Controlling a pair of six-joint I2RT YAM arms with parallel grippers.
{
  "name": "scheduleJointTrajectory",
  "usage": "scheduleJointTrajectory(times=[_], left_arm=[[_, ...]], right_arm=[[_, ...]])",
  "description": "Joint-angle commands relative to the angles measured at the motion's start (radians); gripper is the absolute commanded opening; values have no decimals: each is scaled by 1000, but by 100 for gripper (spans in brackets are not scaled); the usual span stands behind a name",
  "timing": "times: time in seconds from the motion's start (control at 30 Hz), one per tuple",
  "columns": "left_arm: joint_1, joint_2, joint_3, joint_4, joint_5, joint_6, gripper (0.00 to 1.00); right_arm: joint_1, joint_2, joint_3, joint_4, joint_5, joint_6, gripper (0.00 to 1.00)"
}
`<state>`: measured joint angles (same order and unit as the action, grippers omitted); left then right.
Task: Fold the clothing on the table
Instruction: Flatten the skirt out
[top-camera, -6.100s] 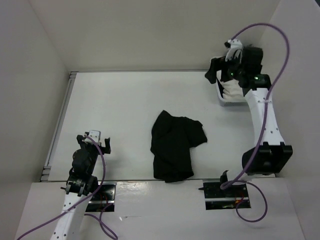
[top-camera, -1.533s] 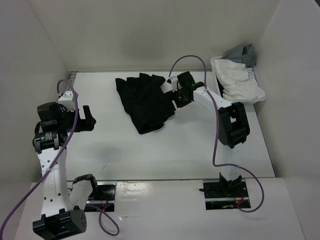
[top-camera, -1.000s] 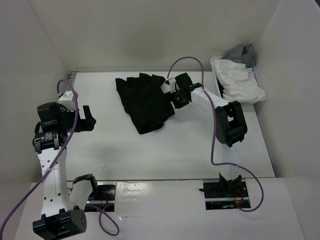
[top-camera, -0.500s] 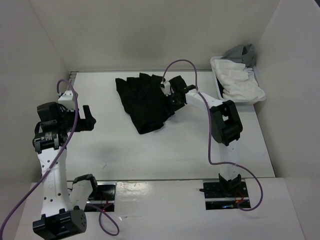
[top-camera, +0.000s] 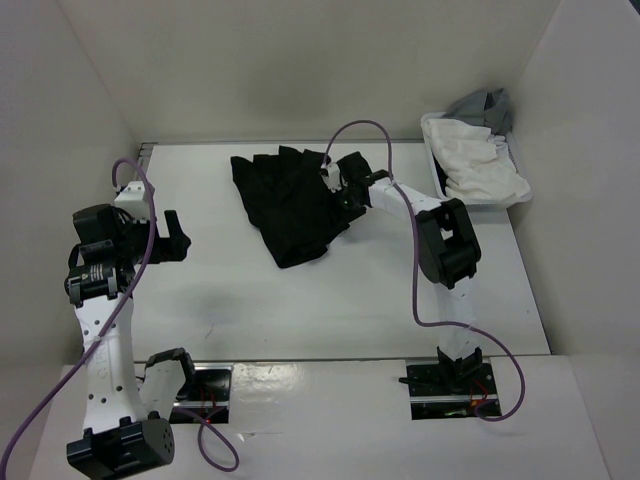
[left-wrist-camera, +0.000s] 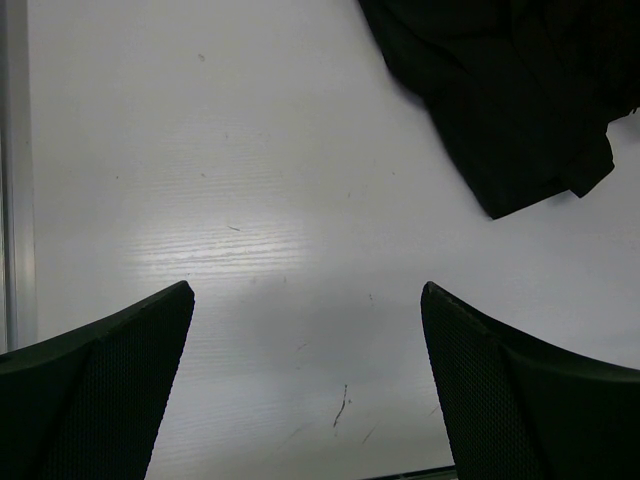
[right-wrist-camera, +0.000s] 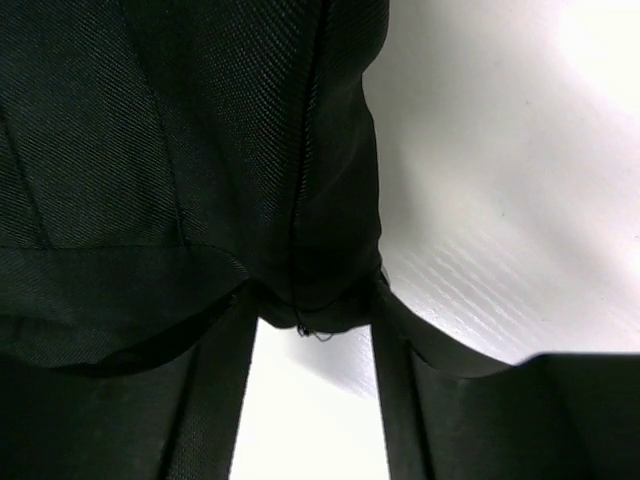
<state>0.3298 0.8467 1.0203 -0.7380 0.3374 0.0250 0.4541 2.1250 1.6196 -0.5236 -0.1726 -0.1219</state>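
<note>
The right gripper (right-wrist-camera: 314, 310) sits low at the seamed right edge of the black pleated skirt (right-wrist-camera: 150, 130). Its fingers (right-wrist-camera: 215, 400) stand partly apart with a tuck of that edge between them, and I cannot tell whether they have bitten. Coming in this steeply suits lifting one edge off the table (right-wrist-camera: 500, 180) to carry it across. The skirt lies rumpled at the far middle of the table, so I judge no fold is made yet. The left gripper (left-wrist-camera: 310, 390) hovers with its jaws wide apart over bare tabletop, well clear of the skirt's near corner, likely waiting. A white cloth (top-camera: 475, 165) and a grey cloth (top-camera: 482, 103) are piled at the far right, apart from the skirt.
</note>
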Motion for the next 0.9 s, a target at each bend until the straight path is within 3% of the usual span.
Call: scheduleJointTrajectory(times=[0.0, 0.17, 0.33, 0.7, 0.8, 0.83, 0.87], left_arm=[[6, -6, -3, 32, 0, 13, 100], [6, -6, -3, 32, 0, 13, 100], [6, -6, -3, 32, 0, 13, 100], [6, -6, -3, 32, 0, 13, 100], [6, -6, -3, 32, 0, 4, 100], [6, -6, -3, 32, 0, 4, 100], [6, -6, -3, 32, 0, 4, 100]], right_arm=[[6, 10, 51, 36, -4, -2, 52], [6, 10, 51, 27, -4, -11, 44], [6, 10, 51, 27, -13, -21, 28], [6, -88, 69, -13, 19, -50, 30], [6, -119, 78, -35, 42, -59, 19], [6, -134, 89, -35, 51, -59, 3], [6, -155, 89, -45, 67, -59, 0]])
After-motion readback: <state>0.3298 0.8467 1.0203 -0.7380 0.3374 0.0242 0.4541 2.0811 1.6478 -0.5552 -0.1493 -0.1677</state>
